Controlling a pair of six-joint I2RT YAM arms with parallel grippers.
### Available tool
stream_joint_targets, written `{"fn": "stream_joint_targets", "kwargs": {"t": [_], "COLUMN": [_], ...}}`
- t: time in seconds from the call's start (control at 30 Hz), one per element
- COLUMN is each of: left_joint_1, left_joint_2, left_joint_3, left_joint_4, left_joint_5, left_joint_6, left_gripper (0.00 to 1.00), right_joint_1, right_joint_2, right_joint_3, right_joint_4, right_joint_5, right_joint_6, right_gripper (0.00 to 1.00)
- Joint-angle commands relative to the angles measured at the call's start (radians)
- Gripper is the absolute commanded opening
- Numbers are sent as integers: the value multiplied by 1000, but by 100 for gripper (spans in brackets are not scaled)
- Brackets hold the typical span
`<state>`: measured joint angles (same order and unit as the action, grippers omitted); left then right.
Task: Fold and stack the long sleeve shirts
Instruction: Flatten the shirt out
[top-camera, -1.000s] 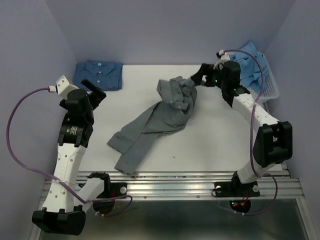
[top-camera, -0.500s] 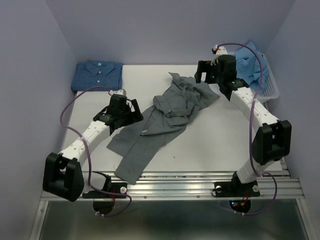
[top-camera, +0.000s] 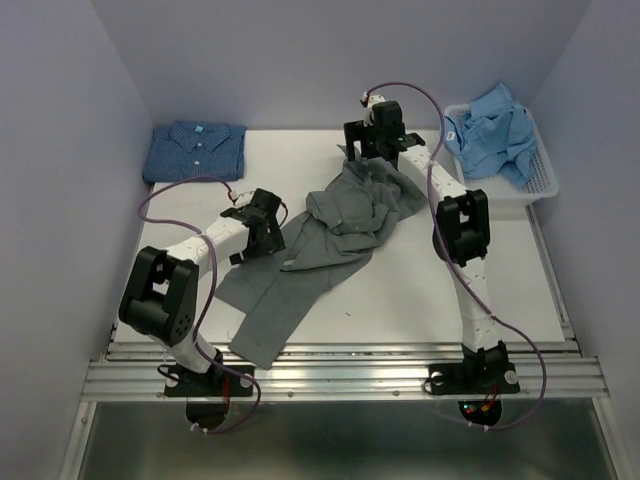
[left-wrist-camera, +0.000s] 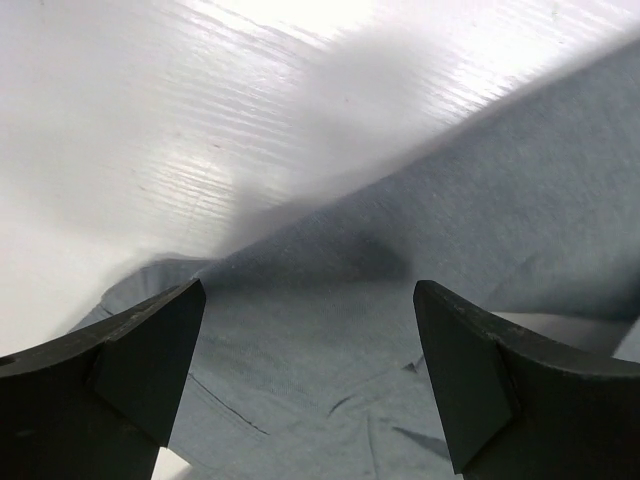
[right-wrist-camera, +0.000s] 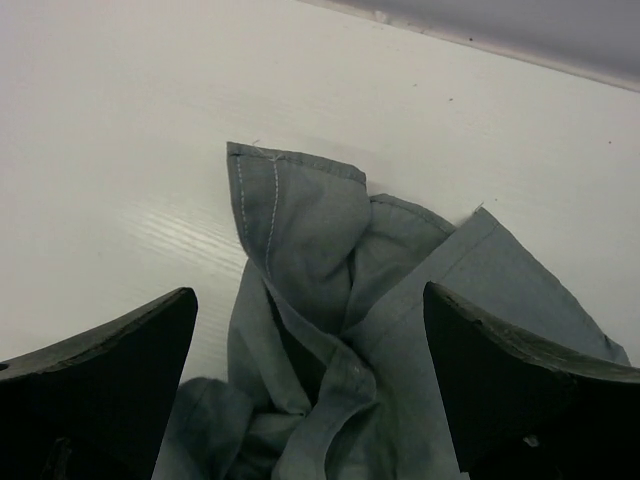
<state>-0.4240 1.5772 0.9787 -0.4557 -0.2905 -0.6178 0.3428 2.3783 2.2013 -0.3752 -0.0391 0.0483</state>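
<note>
we've got the grey shirt (top-camera: 340, 225) crumpled mid-frame, left gripper (top-camera: 262, 235) spread wide over its left edge, right gripper (top-camera: 360, 150) spread wide at its top end, both gripping nothing, dark blue shirt (top-camera: 197, 150) folded upper left, light blue shirt (top-camera: 490, 130) in the basket (top-camera: 540, 187) upper right

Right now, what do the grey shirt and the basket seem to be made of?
Grey shirt: matte woven cloth, perhaps cotton; it wrinkles softly and its hem shows stitching. Basket: white plastic, it seems; its walls are a stiff open mesh.
</note>
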Motion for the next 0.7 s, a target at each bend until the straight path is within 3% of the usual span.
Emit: {"fn": "stream_joint_targets", "kwargs": {"t": [0.0,0.33,0.37,0.4,0.43,0.47,0.5,0.53,0.6,0.63,0.67], "left_joint_1": [1,1,2,4,7,8,14,17,18,19,18], "left_joint_2": [26,132,138,144,152,155,156,155,138,107,84], "left_joint_3": [44,41,40,35,34,32,32,32,40,44,49], "left_joint_4": [-81,80,106,118,132,152,155,160,163,158,155], "left_joint_5": [-104,60,83,100,119,138,139,134,71,16,-13], "left_joint_6": [-31,69,75,82,92,96,93,93,76,67,60], "left_gripper": [99,99,99,97,55,21,0,0,0,0,0], "right_joint_1": [19,19,19,19,19,19,19,19,19,19,19], "right_joint_2": [88,190,193,194,197,199,197,196,184,165,154], "right_joint_3": [133,135,127,123,120,117,118,121,139,149,158], "right_joint_4": [-14,56,61,67,79,84,87,93,102,114,122], "right_joint_5": [33,102,93,90,91,94,94,96,105,126,140], "right_joint_6": [-22,-36,-38,-38,-36,-36,-36,-36,-28,-22,-18], "right_gripper": [100,100,99,92,72,60,50,35,21,1,1]}}
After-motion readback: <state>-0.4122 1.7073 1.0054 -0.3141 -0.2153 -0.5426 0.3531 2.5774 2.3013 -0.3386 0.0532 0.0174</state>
